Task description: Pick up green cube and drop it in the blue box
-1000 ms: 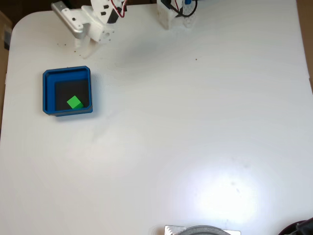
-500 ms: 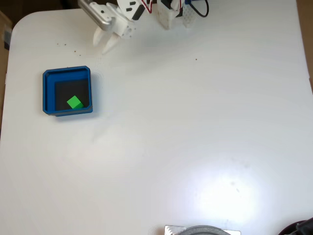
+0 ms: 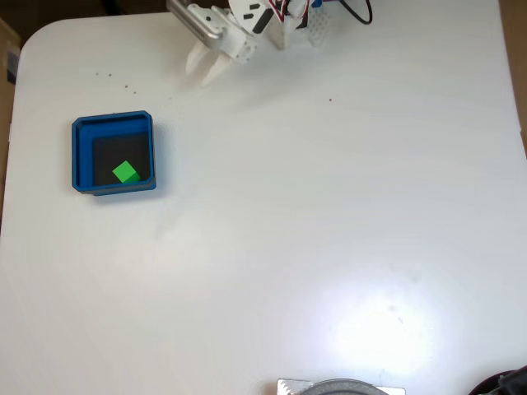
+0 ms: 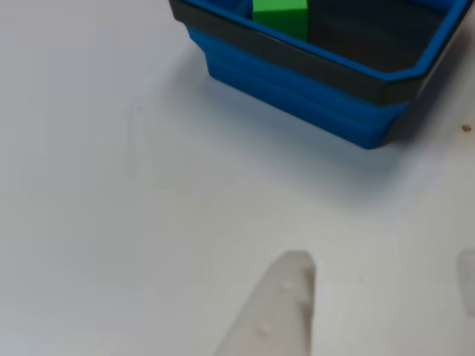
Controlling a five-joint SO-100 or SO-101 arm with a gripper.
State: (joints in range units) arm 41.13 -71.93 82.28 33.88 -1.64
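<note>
The green cube (image 3: 125,172) lies on the dark floor of the blue box (image 3: 81,156), at the left of the table in the fixed view. My gripper (image 3: 198,79) hovers near the table's top edge, up and to the right of the box and well apart from it. It is open with nothing between its white fingers. In the other view, the green cube (image 4: 280,15) shows inside the blue box (image 4: 297,81) at the top. The gripper (image 4: 382,263) spreads below it, with one white fingertip (image 4: 286,297) low in the middle and the other at the right edge.
The arm's white base (image 3: 288,25) with wires stands at the top edge of the white table (image 3: 329,206). A grey round object (image 3: 339,387) pokes in at the bottom edge and a dark thing (image 3: 504,383) sits at the bottom right corner.
The arm has swung to the right along the table's top edge, away from the box. The cube has stayed in the box.
</note>
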